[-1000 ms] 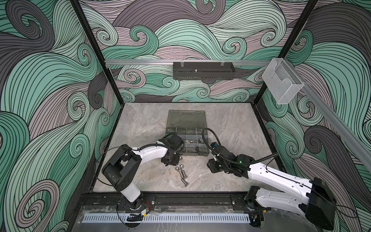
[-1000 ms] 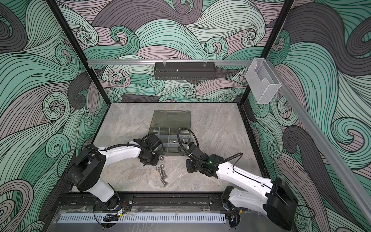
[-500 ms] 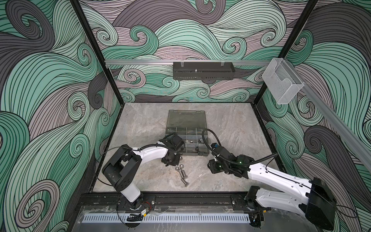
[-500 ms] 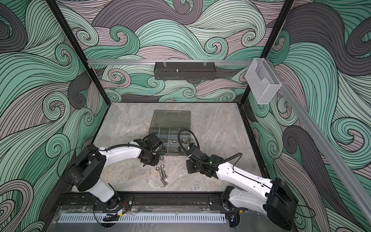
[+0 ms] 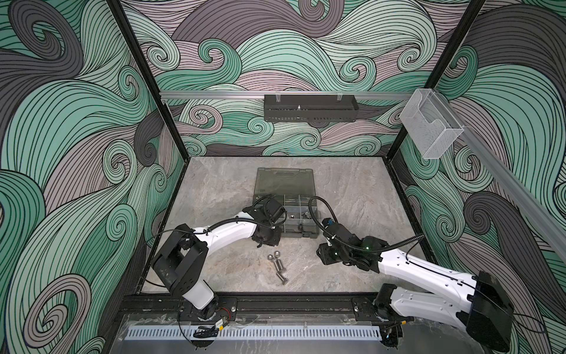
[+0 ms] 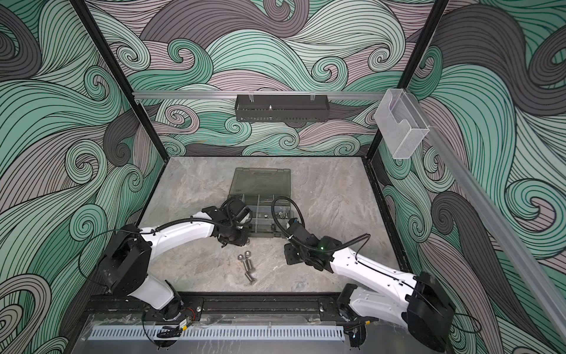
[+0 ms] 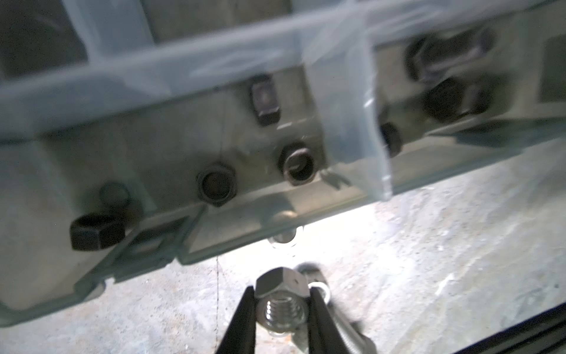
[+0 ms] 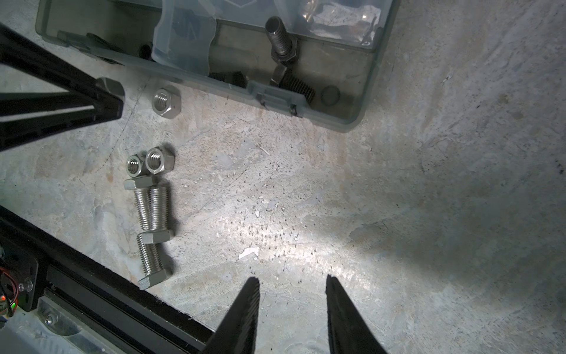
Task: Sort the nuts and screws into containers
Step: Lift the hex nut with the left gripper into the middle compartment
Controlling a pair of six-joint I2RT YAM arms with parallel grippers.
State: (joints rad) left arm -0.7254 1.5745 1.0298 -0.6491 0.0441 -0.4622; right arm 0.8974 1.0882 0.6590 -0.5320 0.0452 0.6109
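1. The left gripper point(image 7: 281, 292) is clamped on a silver nut point(image 7: 280, 286), squeezing it from two opposite sides. The nut's threaded hole faces the wrist camera.
2. This gripper sits low over the table point(image 5: 352, 190), just at the near edge of the organiser case point(image 5: 284, 180), towards the case's left end. Whether the held nut touches the table, I cannot tell.
3. The case lies mid-table with its lid folded open towards the far side. Its compartments point(image 5: 292, 202) fill the near half.
4. Black nuts point(image 7: 216, 185) lie in a near compartment on the left side. Black screws point(image 8: 281, 43) lie in the near right corner compartment.
5. A loose nut point(image 8: 166, 102) lies on the table just near of the case wall, beside the left gripper's tip.
6. Nearer still, between the two arms, two small nuts point(image 8: 159, 161) touch each other. Three silver screws point(image 8: 159, 208) lie just near of them: two side by side, the third beyond them towards the near edge.
7. The right gripper point(image 8: 291, 280) has its jaws apart with nothing between them. It is over bare table, right of the screw cluster and near of the case's right corner.
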